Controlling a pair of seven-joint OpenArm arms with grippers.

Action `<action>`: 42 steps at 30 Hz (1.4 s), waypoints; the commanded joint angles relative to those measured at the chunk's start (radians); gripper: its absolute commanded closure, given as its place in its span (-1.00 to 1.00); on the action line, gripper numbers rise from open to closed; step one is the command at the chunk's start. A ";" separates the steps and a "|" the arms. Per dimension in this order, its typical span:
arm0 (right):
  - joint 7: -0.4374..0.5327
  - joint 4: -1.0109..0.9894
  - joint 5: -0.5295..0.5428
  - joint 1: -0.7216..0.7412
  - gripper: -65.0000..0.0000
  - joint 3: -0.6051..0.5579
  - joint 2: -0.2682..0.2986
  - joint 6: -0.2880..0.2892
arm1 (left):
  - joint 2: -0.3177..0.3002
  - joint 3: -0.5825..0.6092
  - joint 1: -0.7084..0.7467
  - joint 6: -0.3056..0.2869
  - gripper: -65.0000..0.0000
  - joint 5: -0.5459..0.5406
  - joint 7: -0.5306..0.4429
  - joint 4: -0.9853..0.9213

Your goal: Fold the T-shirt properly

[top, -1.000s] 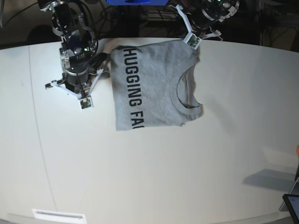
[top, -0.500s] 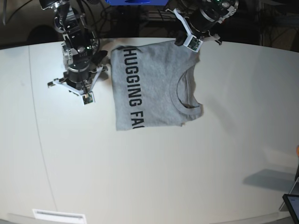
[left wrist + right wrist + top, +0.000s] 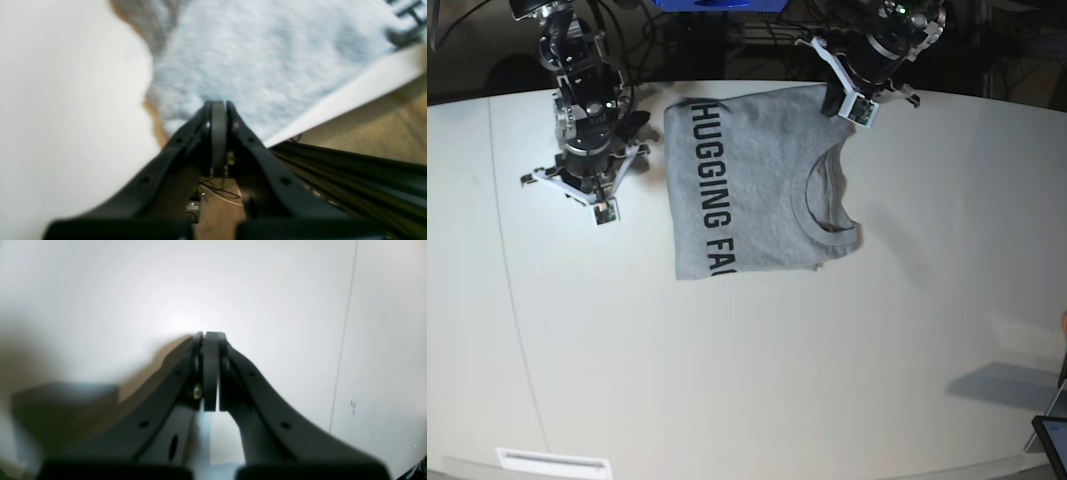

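Note:
The heather-grey T-shirt (image 3: 752,185) lies folded flat at the table's far middle, with black "HUGGING FA" letters and the neckline facing up. My left gripper (image 3: 835,100) is shut and empty at the shirt's far right corner. In the left wrist view it (image 3: 218,106) is pressed together just above the blurred grey cloth (image 3: 267,60). My right gripper (image 3: 592,182) is shut and empty over bare table to the left of the shirt. In the right wrist view it (image 3: 210,336) hangs over white tabletop only.
The white table (image 3: 747,350) has a thin seam line (image 3: 512,300) on the left. Its far edge runs just behind the shirt. A dark tablet corner (image 3: 1052,440) sits at the front right and a white label (image 3: 554,462) at the front left.
My left gripper has swung a little right and toward the shirt's far right corner. My right arm has drawn slightly back and left. The shirt has not moved.

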 commanded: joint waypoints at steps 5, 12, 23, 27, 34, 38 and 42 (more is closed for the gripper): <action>-0.048 0.003 0.023 -0.085 1.00 -0.008 -0.018 0.014 | -0.007 -0.017 -0.004 -0.002 1.00 0.002 0.029 0.014; -0.045 0.006 0.023 -0.148 1.00 -0.011 -0.049 0.014 | -0.007 -0.044 -0.037 -0.002 1.00 0.002 0.033 0.001; -0.051 0.155 0.023 -0.206 1.00 -0.072 -0.046 0.014 | -0.007 -0.089 -0.157 -0.002 1.00 -0.002 0.166 -0.003; -0.053 0.158 0.023 -0.211 1.00 -0.072 -0.040 0.014 | -0.007 -0.084 -0.172 -0.002 1.00 -0.005 0.189 0.005; -0.048 0.158 0.020 -0.209 1.00 -0.067 -0.037 0.014 | -0.010 -0.093 -0.122 -0.002 1.00 -0.005 0.188 0.009; -0.053 0.156 0.020 -0.194 1.00 -0.072 -0.037 0.014 | -0.013 -0.093 -0.085 -0.002 1.00 -0.005 0.183 0.034; -0.051 0.156 0.020 -0.194 1.00 -0.072 -0.037 0.014 | -0.005 -0.129 -0.057 -0.002 1.00 -0.005 0.183 0.038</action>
